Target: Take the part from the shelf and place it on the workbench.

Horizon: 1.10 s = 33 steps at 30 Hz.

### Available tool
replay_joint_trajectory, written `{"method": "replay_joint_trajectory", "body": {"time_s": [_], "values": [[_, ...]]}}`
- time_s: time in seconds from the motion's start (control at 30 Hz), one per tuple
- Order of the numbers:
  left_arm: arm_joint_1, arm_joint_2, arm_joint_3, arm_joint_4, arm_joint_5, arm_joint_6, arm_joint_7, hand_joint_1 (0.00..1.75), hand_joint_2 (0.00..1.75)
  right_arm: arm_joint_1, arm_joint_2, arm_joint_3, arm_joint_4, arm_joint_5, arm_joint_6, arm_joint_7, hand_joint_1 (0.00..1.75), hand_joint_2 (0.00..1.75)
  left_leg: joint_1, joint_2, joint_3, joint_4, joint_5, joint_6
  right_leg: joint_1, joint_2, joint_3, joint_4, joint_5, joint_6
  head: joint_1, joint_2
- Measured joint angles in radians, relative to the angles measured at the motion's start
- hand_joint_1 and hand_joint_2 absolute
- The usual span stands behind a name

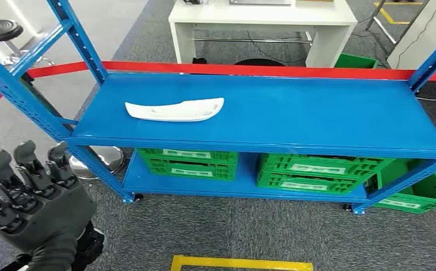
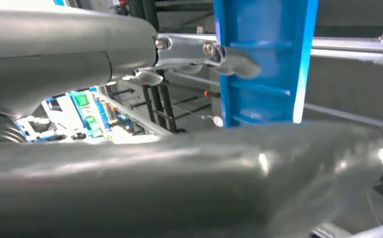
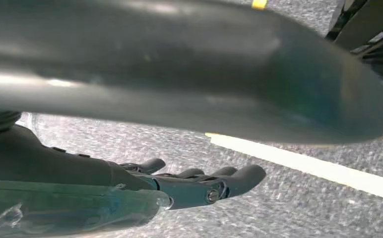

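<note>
Head view: white part [image 1: 175, 109] lying flat near left end of blue shelf [image 1: 317, 113] top, left robot hand [image 1: 26, 195] raised, empty, fingers apart; left wrist: shelf board overhead; right wrist: right robot hand [image 3: 199, 186] empty, fingers extended over carpet [image 3: 288, 198].

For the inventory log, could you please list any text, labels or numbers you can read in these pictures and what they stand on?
No text can be read.
Green crates under the blue shelf: white labels, print too small to read.
Corner crate: white label, also unreadable.
White part: no marking shows.
Floor tape: plain yellow, no lettering.
</note>
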Motion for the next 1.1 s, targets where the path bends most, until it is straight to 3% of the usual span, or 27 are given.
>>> {"method": "replay_joint_trajectory", "body": {"time_s": [0.1, 0.13, 0.27, 0.3, 0.33, 0.4, 0.47, 0.57, 0.63, 0.73, 0.77, 0.8, 0.83, 0.87, 0.9, 0.93, 1.0, 1.1], "values": [[-0.001, -0.002, 0.0, 0.0, 0.0, 0.0, 0.0, 0.0, 0.0, -0.003, 0.0, 0.0, 0.0, 0.001, 0.0, 0.0, 0.0, 0.0, 0.004, -0.001, 0.018, -0.002, 0.002, 0.013, -0.001, -0.002, 0.01, 0.015, -0.012, 0.012, 0.003, 0.0], [-0.002, -0.003, -0.001, 0.0, 0.0, 0.0, 0.0, 0.0, 0.0, -0.005, 0.0, 0.0, 0.0, 0.001, 0.001, 0.0, 0.0, 0.0, 0.005, 0.0, 0.028, -0.002, 0.0, 0.019, -0.001, -0.003, -0.004, 0.045, -0.024, 0.016, 0.006, 0.0], [-0.003, -0.005, -0.001, 0.0, 0.0, 0.0, 0.0, 0.0, 0.0, -0.002, 0.002, 0.0, 0.0, 0.002, 0.002, 0.0, 0.0, 0.0, 0.006, -0.001, 0.053, -0.003, -0.025, 0.029, -0.003, -0.004, -0.155, 0.266, -0.096, 0.025, 0.012, 0.0], [-0.003, -0.005, -0.001, 0.0, 0.0, 0.0, 0.0, 0.0, 0.0, 0.0, 0.002, 0.0, 0.0, 0.002, 0.002, 0.0, 0.0, 0.0, 0.006, -0.002, 0.062, -0.003, -0.033, 0.028, -0.003, -0.004, -0.176, 0.273, -0.09, 0.025, 0.014, 0.0], [-0.003, -0.005, -0.001, 0.0, 0.0, 0.0, 0.0, 0.0, 0.0, 0.0, 0.002, 0.0, 0.0, 0.002, 0.002, 0.0, 0.0, 0.0, 0.007, -0.003, 0.074, -0.002, -0.042, 0.026, -0.003, -0.004, -0.179, 0.245, -0.063, 0.025, 0.015, 0.0], [-0.003, -0.007, -0.001, 0.0, 0.0, 0.001, 0.0, 0.0, 0.0, 0.001, 0.002, 0.0, 0.0, 0.002, 0.002, 0.0, 0.0, 0.0, 0.009, -0.004, 0.1, -0.003, -0.062, 0.018, -0.006, -0.004, -0.149, 0.121, 0.033, 0.028, 0.016, 0.0], [-0.004, -0.008, -0.001, 0.0, 0.0, 0.002, 0.0, 0.0, 0.0, 0.001, 0.002, 0.0, 0.001, 0.002, 0.002, -0.001, 0.0, 0.0, 0.006, -0.004, 0.113, -0.003, -0.076, 0.008, -0.006, -0.005, -0.125, 0.034, 0.085, 0.018, 0.017, 0.0], [-0.006, -0.01, -0.002, 0.0, 0.001, 0.002, 0.0, 0.0, 0.0, 0.0, 0.002, 0.0, 0.001, 0.002, 0.0, -0.001, 0.0, 0.0, 0.003, -0.004, 0.116, -0.004, -0.08, -0.005, -0.004, -0.002, -0.12, 0.019, 0.09, -0.007, 0.017, 0.0], [-0.008, -0.01, -0.003, 0.0, 0.001, 0.003, -0.001, 0.0, 0.0, 0.001, 0.002, 0.0, 0.001, 0.001, -0.002, -0.002, 0.0, 0.0, 0.004, -0.003, 0.093, 0.042, -0.079, -0.012, -0.006, -0.001, -0.108, 0.013, 0.087, -0.017, 0.015, 0.0], [-0.009, -0.01, -0.004, 0.0, 0.001, 0.002, 0.0, 0.0, 0.0, 0.001, 0.002, 0.0, 0.0, 0.0, -0.005, -0.002, 0.0, 0.0, 0.005, -0.003, -0.023, 0.218, -0.135, -0.021, -0.006, 0.0, -0.088, 0.006, 0.074, -0.03, 0.012, 0.0], [-0.009, -0.01, -0.004, 0.001, 0.001, 0.003, 0.0, 0.0, 0.0, 0.001, 0.002, 0.0, 0.0, 0.0, -0.006, -0.002, 0.0, 0.0, 0.005, -0.003, -0.06, 0.261, -0.157, -0.022, -0.005, 0.0, -0.082, 0.006, 0.068, -0.032, 0.012, 0.0], [-0.009, -0.01, -0.005, 0.001, 0.002, 0.003, 0.001, 0.0, 0.0, 0.001, 0.002, 0.0, 0.0, 0.0, -0.006, -0.002, 0.0, 0.0, 0.005, -0.003, -0.083, 0.277, -0.16, -0.021, -0.004, 0.0, -0.075, 0.006, 0.062, -0.033, 0.012, 0.0], [-0.009, -0.009, -0.005, 0.001, 0.002, 0.004, 0.001, 0.0, 0.0, 0.001, 0.002, -0.001, 0.0, 0.0, -0.006, -0.002, 0.0, 0.0, 0.004, -0.003, -0.088, 0.259, -0.138, -0.019, -0.004, 0.001, -0.065, 0.006, 0.056, -0.033, 0.013, 0.0], [-0.009, -0.009, -0.006, 0.001, 0.001, 0.006, 0.001, 0.0, 0.0, 0.001, 0.002, -0.001, 0.0, 0.001, -0.006, -0.002, 0.0, 0.0, 0.004, -0.003, -0.078, 0.211, -0.094, -0.016, -0.003, 0.002, -0.054, 0.006, 0.05, -0.032, 0.012, 0.0], [-0.009, -0.008, -0.005, 0.001, 0.0, 0.009, 0.001, 0.0, 0.44, 0.002, 0.002, -0.001, 0.0, 0.001, -0.006, -0.002, 0.0, 0.0, 0.003, -0.003, -0.058, 0.147, -0.038, -0.011, -0.003, 0.003, -0.046, 0.006, 0.043, -0.03, 0.011, 0.0], [-0.009, -0.007, -0.004, 0.001, -0.003, 0.014, 0.001, 0.0, 0.87, 0.001, 0.002, -0.001, 0.0, 0.002, -0.005, -0.002, 0.0, 0.0, 0.002, -0.002, -0.04, 0.084, -0.002, -0.007, -0.002, 0.005, -0.038, 0.007, 0.036, -0.027, 0.01, 0.0], [-0.008, -0.005, 0.001, -0.001, -0.012, 0.024, 0.002, 0.0, 1.75, 0.0, 0.002, -0.001, 0.0, 0.004, -0.005, -0.002, 0.0, 0.0, 0.001, -0.002, -0.022, 0.013, 0.025, -0.003, 0.001, 0.006, -0.034, 0.009, 0.021, -0.016, 0.007, 0.0], [-0.002, -0.001, 0.015, -0.007, -0.031, 0.044, 0.006, 0.0, 1.75, -0.001, 0.001, -0.001, 0.0, 0.005, -0.005, -0.002, 0.0, 0.0, 0.003, -0.003, -0.011, 0.0, 0.028, 0.005, 0.002, 0.005, -0.024, 0.008, 0.002, 0.001, 0.007, 0.0]]}}
